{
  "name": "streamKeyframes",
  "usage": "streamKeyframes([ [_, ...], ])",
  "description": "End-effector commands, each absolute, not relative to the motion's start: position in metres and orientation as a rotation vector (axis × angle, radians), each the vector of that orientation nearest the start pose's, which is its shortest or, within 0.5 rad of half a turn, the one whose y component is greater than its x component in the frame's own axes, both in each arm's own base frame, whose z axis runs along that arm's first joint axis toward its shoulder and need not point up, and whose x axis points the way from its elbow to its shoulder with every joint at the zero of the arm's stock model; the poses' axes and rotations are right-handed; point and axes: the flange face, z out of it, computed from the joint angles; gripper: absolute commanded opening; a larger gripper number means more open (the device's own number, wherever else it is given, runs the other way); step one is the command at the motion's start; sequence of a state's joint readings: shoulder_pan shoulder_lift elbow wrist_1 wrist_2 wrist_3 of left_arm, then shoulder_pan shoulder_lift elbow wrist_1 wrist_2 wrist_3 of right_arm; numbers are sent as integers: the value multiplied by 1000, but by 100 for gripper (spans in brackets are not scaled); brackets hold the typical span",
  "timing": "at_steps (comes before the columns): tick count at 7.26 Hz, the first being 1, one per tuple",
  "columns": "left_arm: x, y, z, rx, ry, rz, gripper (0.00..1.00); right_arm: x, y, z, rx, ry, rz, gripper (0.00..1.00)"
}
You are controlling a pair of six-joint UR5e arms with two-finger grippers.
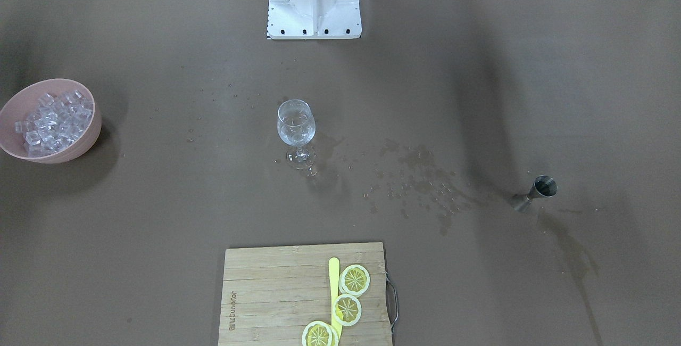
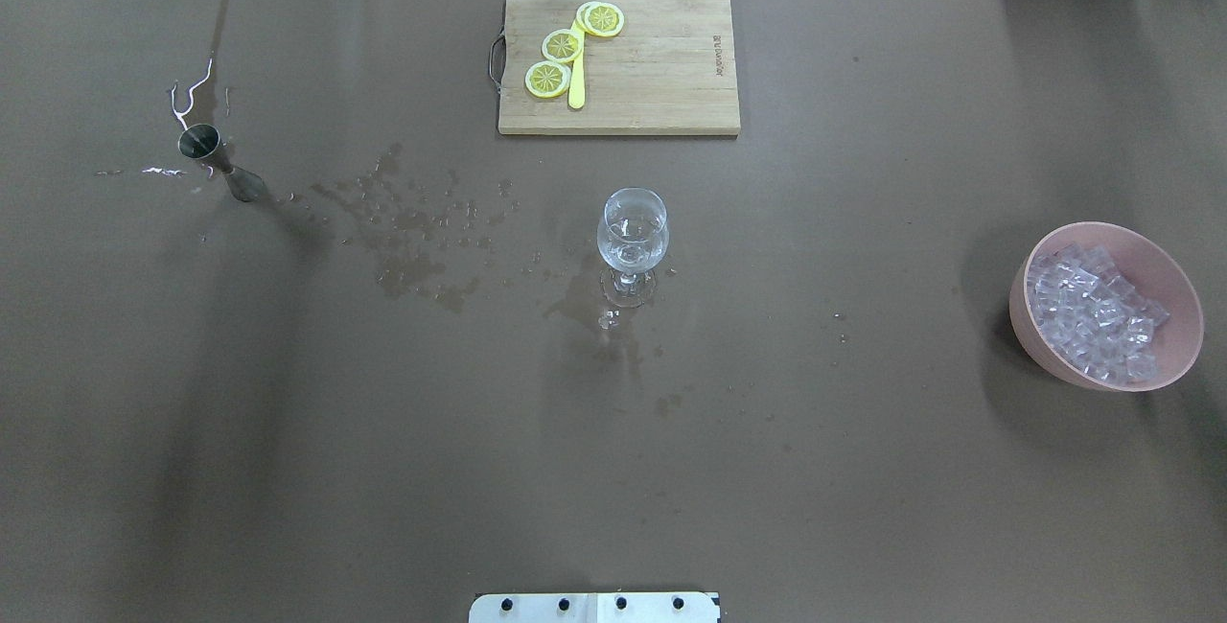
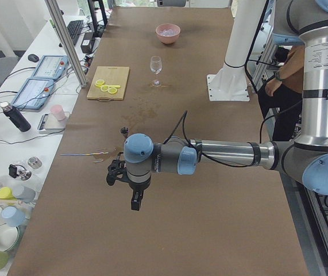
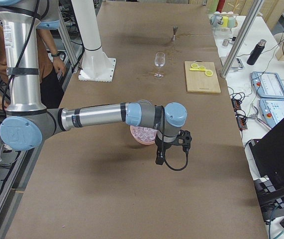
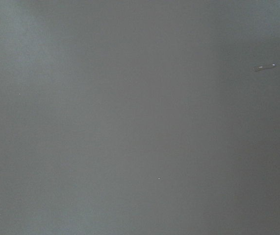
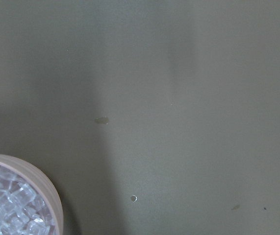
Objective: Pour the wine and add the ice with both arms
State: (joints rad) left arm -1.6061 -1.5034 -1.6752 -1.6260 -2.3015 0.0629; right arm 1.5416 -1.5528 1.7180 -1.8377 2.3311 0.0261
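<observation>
A clear wine glass [image 1: 296, 128] stands mid-table, also in the overhead view [image 2: 632, 238]; a little water-clear wine seems to lie in it. Ice cubes [image 2: 1093, 311] are heaped in a pink bowl [image 2: 1040, 347], seen too in the right wrist view [image 6: 41, 178]. A steel jigger [image 2: 216, 161] stands at the left end. My left gripper [image 3: 134, 201] hangs over bare table short of the jigger. My right gripper [image 4: 159, 158] hangs just beside the bowl [image 4: 142, 135]. Both show only in side views, so I cannot tell if they are open or shut.
A wooden board [image 2: 661, 67] with lemon slices [image 2: 562, 46] and a yellow knife lies at the far edge. Brownish wet stains [image 2: 412, 240] spread between jigger and glass. The white post base [image 1: 314, 2] stands by the robot. A person [image 3: 284, 75] stands behind.
</observation>
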Motion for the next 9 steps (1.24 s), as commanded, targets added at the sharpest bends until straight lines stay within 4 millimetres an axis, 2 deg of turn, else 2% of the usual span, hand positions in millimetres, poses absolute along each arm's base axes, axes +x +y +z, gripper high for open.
streamKeyframes([
  [1,-83,-467,637,121,725,59,98,50,-488,605,-117,-757,36,100],
  [4,-83,-467,641,116,725,57,98,51,-489,604,-116,-756,35,100],
  [6,-84,-474,628,144,725,69,98,51,-490,603,-114,-754,34,100],
  [7,-83,-474,628,142,727,65,98,51,-490,603,-114,-754,34,100],
  [8,-81,-475,621,152,758,67,98,50,-490,602,-113,-756,34,100],
  [9,-78,-484,603,177,807,77,98,50,-490,602,-113,-756,34,100],
])
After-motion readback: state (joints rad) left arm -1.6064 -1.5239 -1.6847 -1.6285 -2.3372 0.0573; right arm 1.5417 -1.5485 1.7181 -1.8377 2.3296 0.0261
